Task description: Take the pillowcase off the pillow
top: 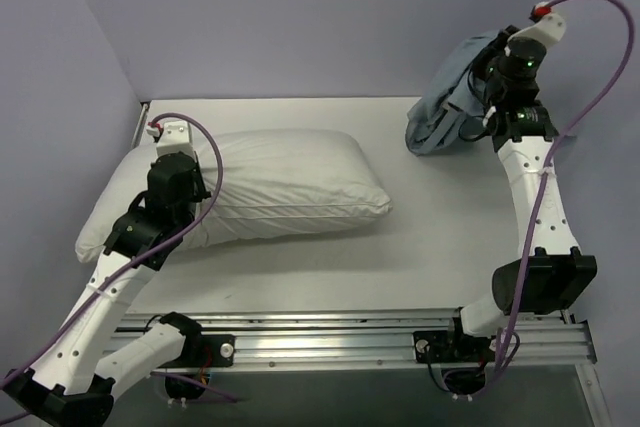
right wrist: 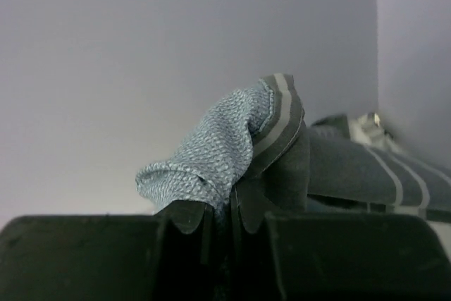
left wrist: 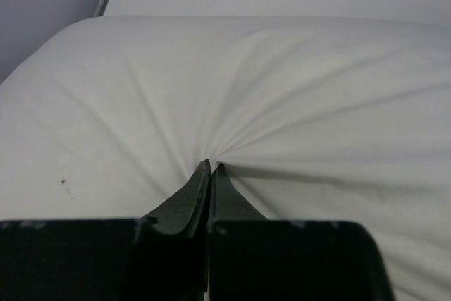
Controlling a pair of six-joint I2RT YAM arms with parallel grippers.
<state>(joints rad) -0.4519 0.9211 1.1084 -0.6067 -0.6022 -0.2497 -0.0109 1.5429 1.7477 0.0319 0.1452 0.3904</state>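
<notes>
Table point(top: 430, 247): white top, walled in by lilac panels point(top: 300, 17) behind and to both sides. A metal rail point(top: 350, 332) runs along the near edge and carries both arm bases.

Pillow point(top: 290, 182): white and plump, held up at its left part by the left gripper, over the left half of the table with its long side across. It is bare of any cover. From above, the left arm overlaps its left end and hides that part.

Pillowcase point(top: 445, 107): bunched at the far right corner, well apart from the pillow, hanging from the raised right arm. Whether its lower end rests on the table cannot be told. The right wrist view shows light blue weave folded against dark grey with pale stripes; the gripper body cuts off the lower folds.

Right gripper point(right wrist: 222, 206): jaws nearly closed, a fold of the pillowcase pinched between them.

Left gripper point(left wrist: 211, 167): jaws closed tip to tip on a small pinch of the pillow's cloth, with creases radiating from the tips.

Purple cables point(top: 615, 37): one loops over each arm.

Dark speck point(left wrist: 65, 185): on the pillow's surface, too small to identify.
</notes>
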